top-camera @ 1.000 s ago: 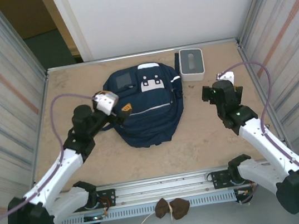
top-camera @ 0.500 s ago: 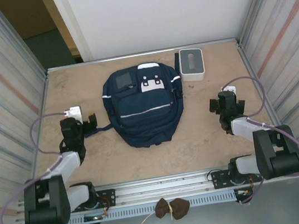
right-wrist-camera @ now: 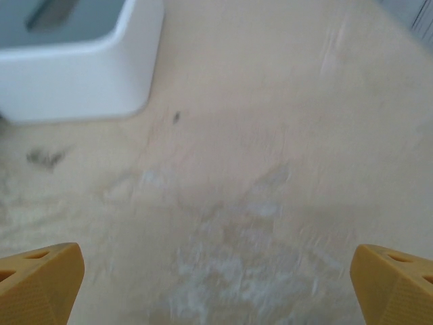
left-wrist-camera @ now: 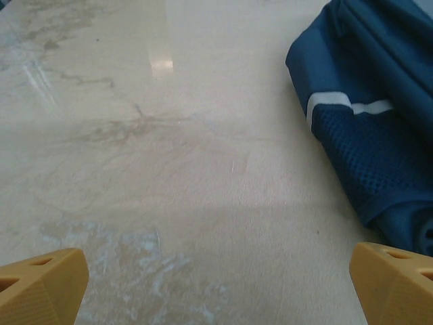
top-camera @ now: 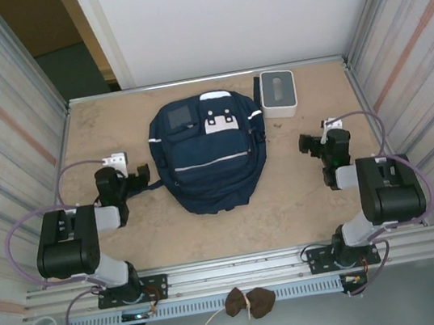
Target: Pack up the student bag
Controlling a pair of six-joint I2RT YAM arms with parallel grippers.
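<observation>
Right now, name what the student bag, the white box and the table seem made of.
The student bag: woven navy fabric, matte, with mesh panel. The white box: probably smooth plastic, rounded edges. The table: beige veined, slightly glossy surface, perhaps laminate.

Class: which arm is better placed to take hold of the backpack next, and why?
Probably the left: the left hand, open, sits right beside the backpack. The right hand, also open, stands farther off, near the white box.

centre: student bag [top-camera: 210,157] blocked mid-frame.
upper right: white box [top-camera: 278,93] sat just beside the bag's corner.
right of bag: bare table [top-camera: 287,193], wide lane.
lower strip: rail, arm bases, brown cloth.
edges: ribbed walls [top-camera: 2,145] hemmed both sides.
</observation>
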